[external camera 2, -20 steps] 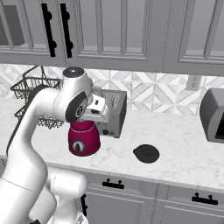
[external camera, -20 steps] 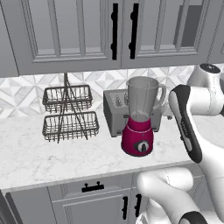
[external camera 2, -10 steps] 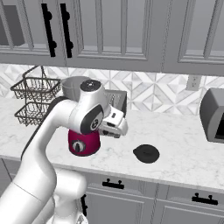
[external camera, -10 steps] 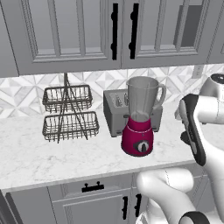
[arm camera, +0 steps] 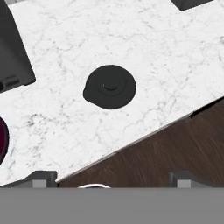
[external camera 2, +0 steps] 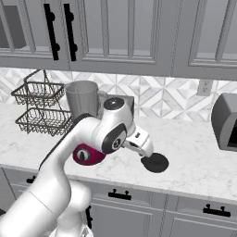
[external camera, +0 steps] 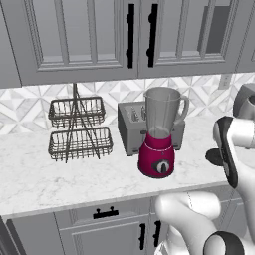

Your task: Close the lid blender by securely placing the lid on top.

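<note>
Above the black lid [arm camera: 109,86], lying flat on the counter [arm camera: 175,52] well apart from the open-topped blender [external camera: 160,130]; gripper [arm camera: 111,176] spread wide, empty, poised to descend

A round black lid [arm camera: 110,87] lies flat on the white marble counter [arm camera: 144,48] ahead of me, a raised knob at its centre and a small tab on its left edge. My two finger tips [arm camera: 43,177] rise well apart at the bottom. The counter edge runs diagonally, dark wood floor [arm camera: 175,144] beyond it. A sliver of magenta blender base [arm camera: 2,142] shows at left, and a dark grey toaster [arm camera: 13,52] sits at upper left.
</note>
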You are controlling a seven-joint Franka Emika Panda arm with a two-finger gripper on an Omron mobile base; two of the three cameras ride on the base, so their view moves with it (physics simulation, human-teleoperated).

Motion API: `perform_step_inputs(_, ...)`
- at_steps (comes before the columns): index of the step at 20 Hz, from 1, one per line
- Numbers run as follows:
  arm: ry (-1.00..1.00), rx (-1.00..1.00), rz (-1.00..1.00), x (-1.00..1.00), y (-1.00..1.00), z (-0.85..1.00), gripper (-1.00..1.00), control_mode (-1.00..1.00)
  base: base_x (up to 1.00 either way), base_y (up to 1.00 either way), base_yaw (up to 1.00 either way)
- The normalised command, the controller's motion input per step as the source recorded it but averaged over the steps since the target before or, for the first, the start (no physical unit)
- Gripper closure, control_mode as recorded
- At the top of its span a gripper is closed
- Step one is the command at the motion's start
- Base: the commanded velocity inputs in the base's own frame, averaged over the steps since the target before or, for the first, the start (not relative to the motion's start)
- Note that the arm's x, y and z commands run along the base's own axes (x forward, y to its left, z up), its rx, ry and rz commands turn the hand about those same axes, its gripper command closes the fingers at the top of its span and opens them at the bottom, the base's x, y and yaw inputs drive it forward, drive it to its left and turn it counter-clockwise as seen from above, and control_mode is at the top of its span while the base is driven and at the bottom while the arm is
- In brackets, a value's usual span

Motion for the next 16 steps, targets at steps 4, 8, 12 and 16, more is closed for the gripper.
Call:
perform_step_inputs(4,0.00,0.00,-0.01,0.00,-0.44,-0.19,-1.00,-1.00,0.00,0.00,0.00)
perform_step_inputs(8,0.00,0.01,0.00,0.03,-0.20,-0.15,-1.00,-1.00,0.00,0.00,0.00)
perform_step_inputs(12,0.00,0.04,0.00,0.22,-0.15,-0.12,-1.00,-1.00,0.00,0.00,0.00)
perform_step_inputs(16,0.00,0.03,0.00,0.25,-0.05,-0.08,-1.00,-1.00,0.00,0.00,0.00)
